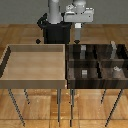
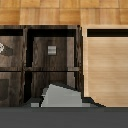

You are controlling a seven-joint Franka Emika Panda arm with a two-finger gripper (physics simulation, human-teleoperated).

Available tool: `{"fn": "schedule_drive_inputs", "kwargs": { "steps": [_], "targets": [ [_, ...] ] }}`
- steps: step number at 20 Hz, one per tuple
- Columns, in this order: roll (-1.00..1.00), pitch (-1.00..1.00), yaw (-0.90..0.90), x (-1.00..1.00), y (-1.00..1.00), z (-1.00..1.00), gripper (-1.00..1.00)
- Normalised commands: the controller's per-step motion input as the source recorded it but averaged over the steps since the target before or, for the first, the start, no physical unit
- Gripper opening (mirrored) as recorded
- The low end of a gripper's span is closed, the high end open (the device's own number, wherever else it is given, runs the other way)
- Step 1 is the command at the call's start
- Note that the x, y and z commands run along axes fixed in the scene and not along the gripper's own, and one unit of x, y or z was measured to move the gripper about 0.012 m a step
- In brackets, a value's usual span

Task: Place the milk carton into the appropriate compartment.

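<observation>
In the exterior view, the large light tan undivided wooden bin (image 1: pixel 35 62) stands on thin metal legs at the exterior view's left, its interior bare. Touching it along one wall, at the exterior view's right, is the dark brown striped wooden bin (image 1: pixel 97 65) split into four rectangular cells. The white and grey gripper (image 1: pixel 78 37) hangs from the arm above the back edge of the dark bin, over the far cell next to the tan bin; open air surrounds it on all sides. A small slim grey shape, the milk carton (image 1: pixel 81 49), shows just under the gripper at that far compartment (image 1: pixel 89 52); whether the fingers clasp it cannot be told here. The near cell beside the tan bin holds a small grey cube (image 1: pixel 84 73), the near cell at the exterior view's right holds a squat pale round can (image 1: pixel 116 70), and a small grey upright item (image 1: pixel 114 47) stands at the far right cell.

In the wrist view, the grey carton with its whitish peaked top (image 2: pixel 59 96) fills the area nearest the camera, hanging above a dark cell beside the tan bin's wall (image 2: pixel 107 65). The cube (image 2: pixel 51 49) sits in the next cell beyond, and the can (image 2: pixel 1 47) peeks in at the frame edge. Two fingertips are visible, one on each side of the carton
</observation>
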Motion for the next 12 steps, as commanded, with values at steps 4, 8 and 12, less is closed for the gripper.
{"fn": "schedule_drive_inputs", "kwargs": {
  "steps": [4,8,12],
  "targets": [
    [0.0,0.0,0.0,0.0,0.75,0.0,-1.0],
    [0.0,0.0,0.0,0.0,0.5,-0.25,-1.0],
    [0.0,0.0,0.0,-0.5,0.0,0.0,-1.0]
  ]
}}
